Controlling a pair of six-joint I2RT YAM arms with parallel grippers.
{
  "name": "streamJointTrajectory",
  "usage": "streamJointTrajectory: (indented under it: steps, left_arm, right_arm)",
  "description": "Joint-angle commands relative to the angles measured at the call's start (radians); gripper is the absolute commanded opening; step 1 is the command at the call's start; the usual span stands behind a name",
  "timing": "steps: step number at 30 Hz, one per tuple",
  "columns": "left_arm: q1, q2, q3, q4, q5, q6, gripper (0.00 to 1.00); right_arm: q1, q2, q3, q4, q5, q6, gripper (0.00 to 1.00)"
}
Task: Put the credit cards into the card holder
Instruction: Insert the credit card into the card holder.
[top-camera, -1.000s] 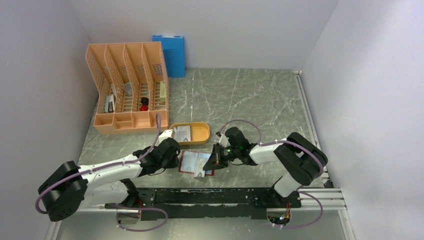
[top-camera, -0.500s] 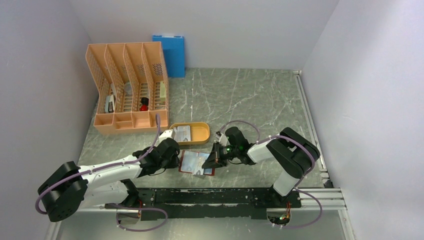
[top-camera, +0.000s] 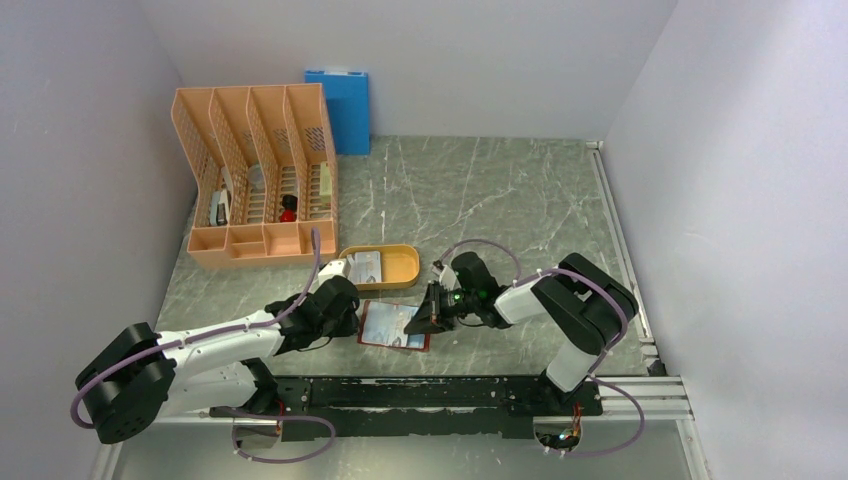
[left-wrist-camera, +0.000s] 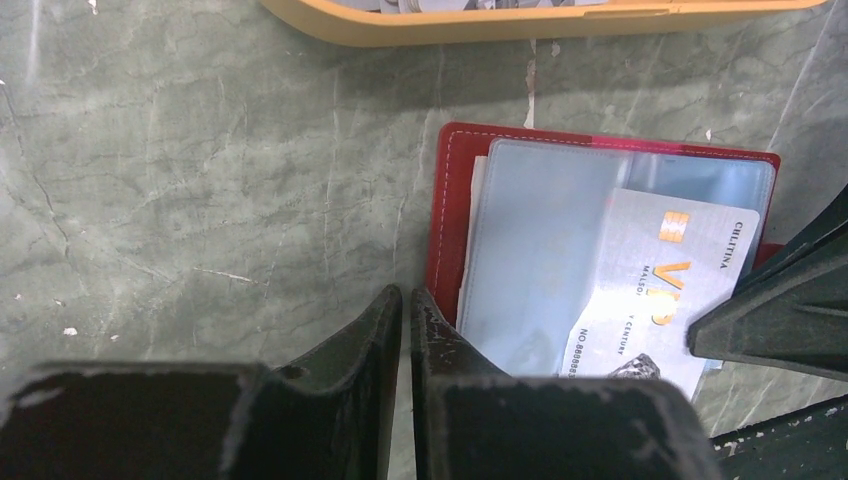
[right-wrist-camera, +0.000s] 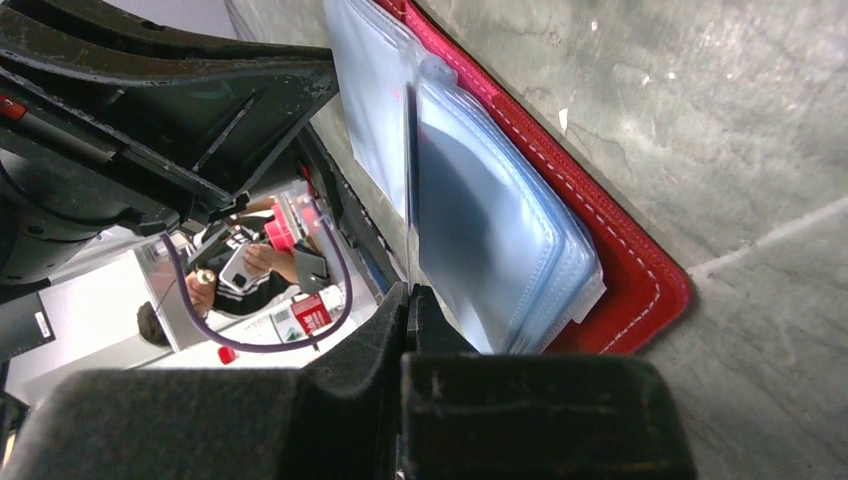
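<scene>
Masking credit card (left-wrist-camera: 650, 275) corner in card holder (left-wrist-camera: 452, 220): right gripper (right-wrist-camera: 408, 296).

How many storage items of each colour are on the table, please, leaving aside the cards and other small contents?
Orange: 2 (file rack, oval tray)
Blue: 1 (folder)
Red: 1 (card holder)
Total: 4
</scene>
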Motion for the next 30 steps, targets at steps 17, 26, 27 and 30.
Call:
streamJointTrajectory:
  steps: [17, 26, 27, 30]
  left_arm:
    - [0.003, 0.019, -0.038, -0.032, 0.047, 0.005, 0.13]
    - [0.003, 0.025, -0.038, -0.024, 0.05, 0.005, 0.12]
    - [0.003, 0.027, -0.038, -0.023, 0.051, 0.005, 0.12]
    - [0.003, 0.034, -0.035, -0.017, 0.058, 0.008, 0.11]
  right_arm:
    - [-0.029, -0.016, 0.042, -0.098, 0.047, -0.107, 0.0]
    - [-0.021, 0.005, 0.046, -0.065, 0.032, -0.097, 0.0]
    - [-0.016, 0.008, 0.048, -0.064, 0.026, -0.099, 0.0]
    - [-0.001, 0.025, 0.053, -0.06, 0.017, -0.1, 0.0]
